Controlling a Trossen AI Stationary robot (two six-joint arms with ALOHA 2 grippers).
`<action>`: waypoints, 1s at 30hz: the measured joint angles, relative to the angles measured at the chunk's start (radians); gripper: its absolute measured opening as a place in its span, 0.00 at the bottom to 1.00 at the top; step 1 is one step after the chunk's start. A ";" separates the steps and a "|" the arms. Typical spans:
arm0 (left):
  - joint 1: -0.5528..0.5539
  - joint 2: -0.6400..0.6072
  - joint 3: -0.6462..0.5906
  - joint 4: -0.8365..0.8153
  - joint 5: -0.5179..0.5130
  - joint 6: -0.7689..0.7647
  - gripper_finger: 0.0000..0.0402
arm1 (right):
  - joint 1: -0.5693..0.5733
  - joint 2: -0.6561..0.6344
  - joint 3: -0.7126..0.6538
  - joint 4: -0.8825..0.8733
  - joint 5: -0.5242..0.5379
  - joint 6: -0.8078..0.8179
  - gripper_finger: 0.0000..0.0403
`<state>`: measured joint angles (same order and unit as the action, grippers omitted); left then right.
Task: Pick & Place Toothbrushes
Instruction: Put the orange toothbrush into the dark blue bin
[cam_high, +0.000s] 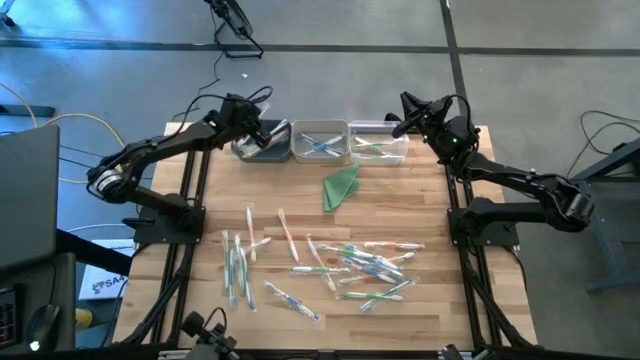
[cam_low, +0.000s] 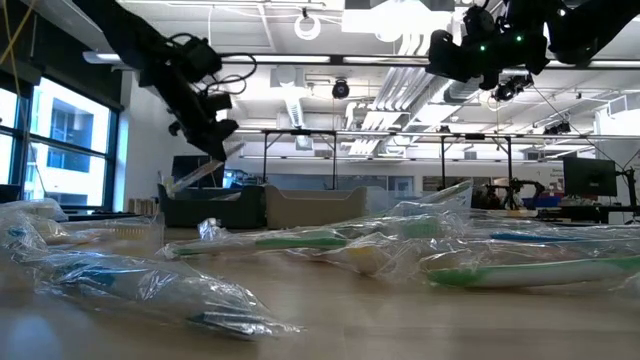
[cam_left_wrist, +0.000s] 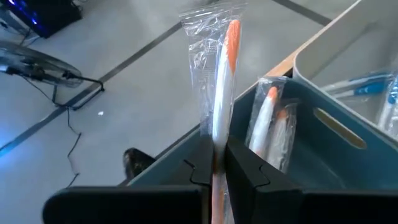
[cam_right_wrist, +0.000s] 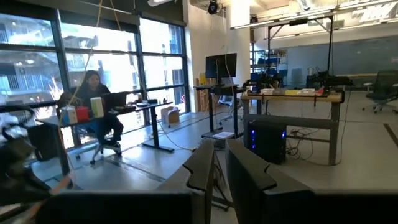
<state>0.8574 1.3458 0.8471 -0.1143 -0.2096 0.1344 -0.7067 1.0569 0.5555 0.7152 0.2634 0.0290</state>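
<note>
Wrapped toothbrushes (cam_low: 330, 240) are lying scattered across the table's near half. Left gripper (cam_left_wrist: 216, 163) is pinching an orange-tipped toothbrush (cam_left_wrist: 221, 93) over the dark bin (cam_left_wrist: 323, 149); light, stiff, slippery film, best taken mid-handle. Right gripper (cam_right_wrist: 219, 163) is hovering closed, empty, beside the clear bin (cam_high: 380, 140).

Wooden table (cam_high: 420, 200) with scattered toothbrushes (cam_high: 360, 265), three bins (cam_high: 320, 140), green cloth (cam_high: 341, 186).

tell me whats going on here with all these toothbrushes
The left gripper is shut on an orange wrapped toothbrush, holding it over the dark bin at the table's far edge, where other orange ones already lie. Two more bins beside it hold blue and green ones. The right gripper is shut and empty above the far right bin. Many toothbrushes remain scattered on the table.
</note>
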 joint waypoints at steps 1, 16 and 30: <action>0.000 0.014 -0.001 0.007 0.000 -0.002 0.03 | 0.000 0.000 0.000 0.000 0.000 0.004 0.08; 0.000 0.160 0.000 0.039 0.003 -0.036 0.08 | 0.014 0.000 0.000 -0.001 0.000 0.030 0.08; 0.000 0.186 0.000 0.043 0.037 -0.041 0.27 | 0.013 0.000 0.000 -0.001 0.000 0.028 0.08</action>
<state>0.8574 1.5318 0.8467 -0.0711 -0.1730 0.0933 -0.6933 1.0569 0.5556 0.7147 0.2634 0.0569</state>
